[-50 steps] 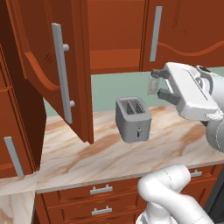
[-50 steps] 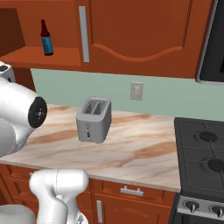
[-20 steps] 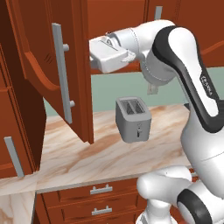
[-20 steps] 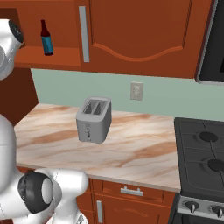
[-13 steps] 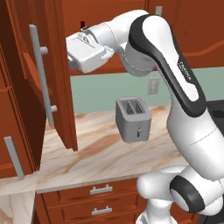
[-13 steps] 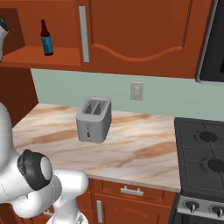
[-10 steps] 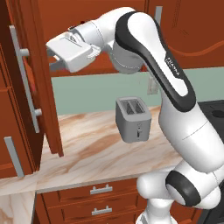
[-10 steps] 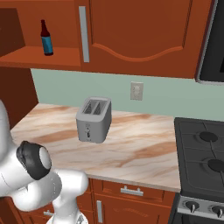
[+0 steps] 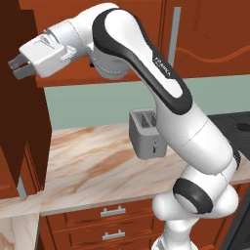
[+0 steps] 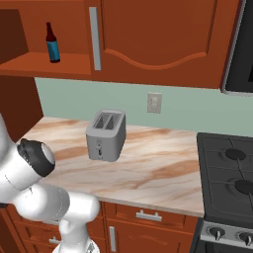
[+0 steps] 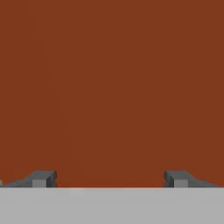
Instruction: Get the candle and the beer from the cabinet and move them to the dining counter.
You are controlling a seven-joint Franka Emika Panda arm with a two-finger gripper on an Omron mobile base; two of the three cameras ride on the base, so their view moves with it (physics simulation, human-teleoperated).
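Beer (image 10: 53, 43) upright on the open cabinet (image 10: 148, 39) shelf, near its middle.
Jaws (image 9: 17, 68) spread wide and empty, up against the swung-out cabinet door; a grey toaster (image 10: 105, 134) stands mid-table below.

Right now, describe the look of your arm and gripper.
The arm is glossy white with rounded links, black bands at the joints and small white lettering on one link. The gripper has a boxy white body and two short dark grey fingers.
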